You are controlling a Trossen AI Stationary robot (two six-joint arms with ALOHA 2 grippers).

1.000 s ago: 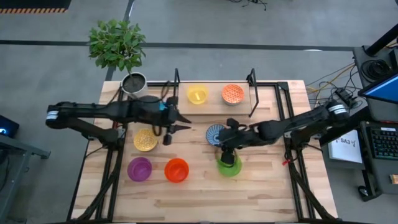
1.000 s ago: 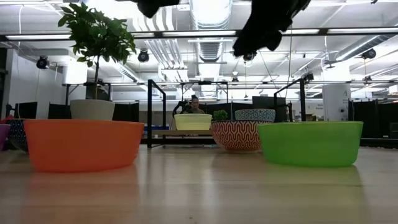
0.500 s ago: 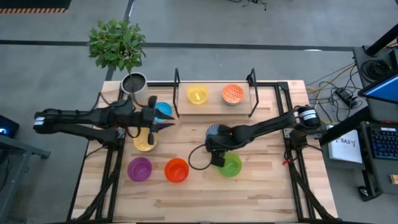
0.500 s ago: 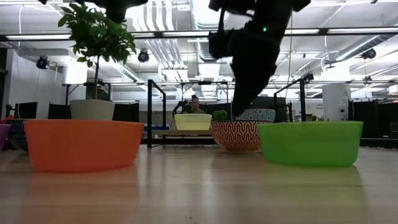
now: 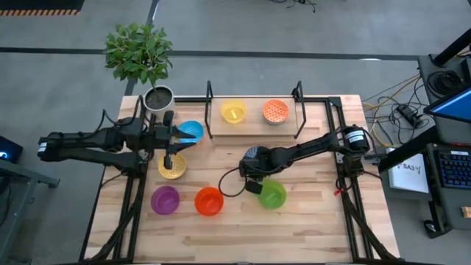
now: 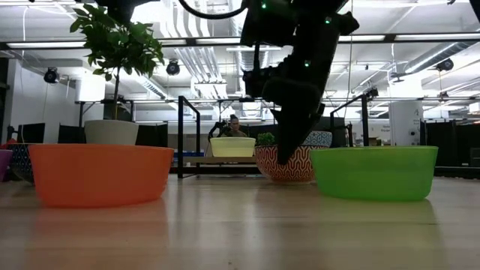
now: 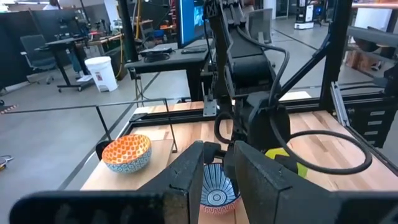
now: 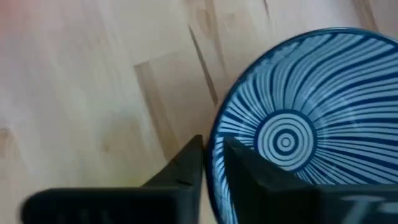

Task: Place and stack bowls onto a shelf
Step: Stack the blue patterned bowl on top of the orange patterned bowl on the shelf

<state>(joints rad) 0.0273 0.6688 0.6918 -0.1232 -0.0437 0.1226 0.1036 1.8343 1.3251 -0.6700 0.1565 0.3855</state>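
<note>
The shelf (image 5: 254, 124) at the table's far side carries the yellow bowl (image 5: 234, 111) and the orange patterned bowl (image 5: 274, 110). The blue-white patterned bowl (image 5: 254, 154) stands on the table in front of the shelf, with my right gripper (image 5: 250, 171) at its near rim. The green (image 5: 274, 195), orange-red (image 5: 209, 200), purple (image 5: 165, 199), mustard dotted (image 5: 171, 167) and light blue (image 5: 191, 131) bowls stand on the tabletop. My left gripper (image 5: 182, 138) hovers between the light blue and mustard bowls, open by a narrow gap and holding nothing. My right gripper holds the blue-white patterned bowl by its rim (image 8: 213, 146), one finger (image 8: 249, 171) inside the bowl and the other (image 8: 183, 168) outside. The fingers come slanting down from above (image 6: 289, 146). The bowl stands upright on the table.
A potted plant (image 5: 156, 96) stands at the table's far left corner beside the shelf's left wire upright (image 5: 209, 94). The green bowl lies just near of my right gripper. A black cable (image 5: 228, 188) loops below my right arm. Bare wood lies along the near edge (image 5: 243, 235).
My right gripper has moved toward the table's left and down onto the blue-white bowl's rim. My left arm has drawn back toward the table's left edge, uncovering the light blue bowl. No bowl has moved.
</note>
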